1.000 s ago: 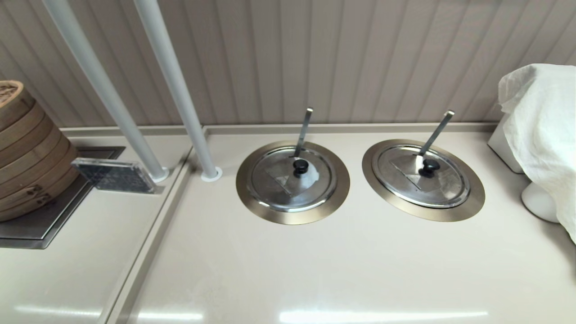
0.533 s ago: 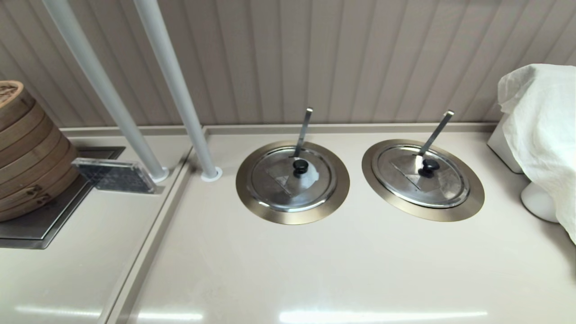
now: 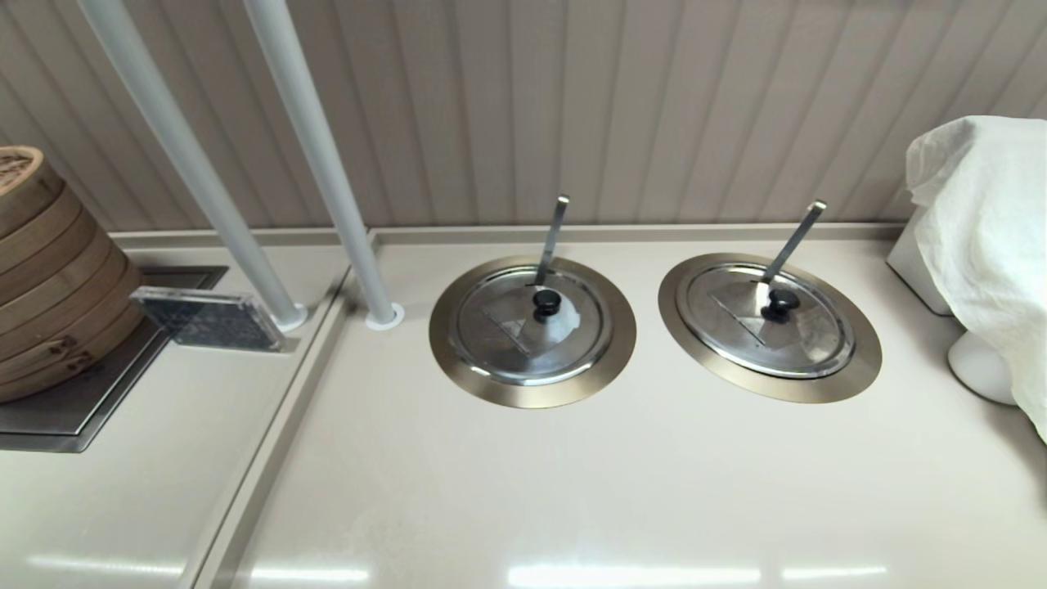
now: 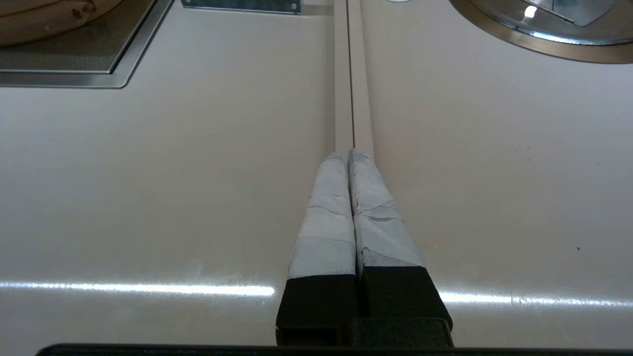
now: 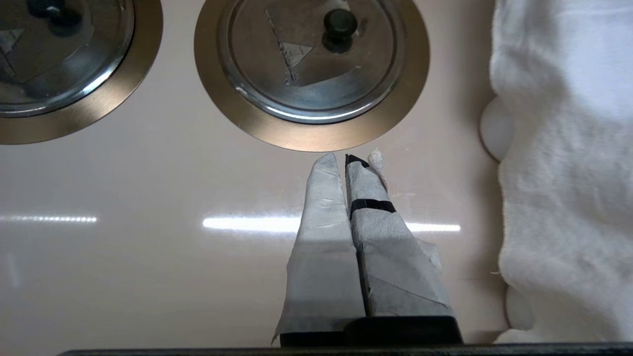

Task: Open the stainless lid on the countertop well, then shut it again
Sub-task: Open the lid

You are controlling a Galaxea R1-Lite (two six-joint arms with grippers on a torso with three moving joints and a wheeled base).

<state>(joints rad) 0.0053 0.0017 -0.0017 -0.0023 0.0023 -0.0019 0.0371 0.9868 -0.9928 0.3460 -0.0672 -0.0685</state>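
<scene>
The stainless lid point(image 3: 785, 343) lies shut on the countertop well point(image 3: 769, 391), the right-hand one of two. It has a black knob point(image 3: 779, 304), and a flat utensil handle point(image 3: 792, 242) slants through its far edge. In the right wrist view the same lid point(image 5: 316, 74) and bronze ring point(image 5: 306, 136) lie just beyond my right gripper point(image 5: 346, 159). That gripper is shut and empty, and hovers over the counter short of the ring. My left gripper point(image 4: 347, 154) is shut and empty over the counter seam. Neither gripper shows in the head view.
The twin lid point(image 3: 507, 343), with its near-upright handle, covers the left well. A white cloth point(image 3: 990, 245) drapes over something at the far right, close to the right well. Two grey poles point(image 3: 327, 164) and a stack of bamboo steamers point(image 3: 49, 278) stand on the left.
</scene>
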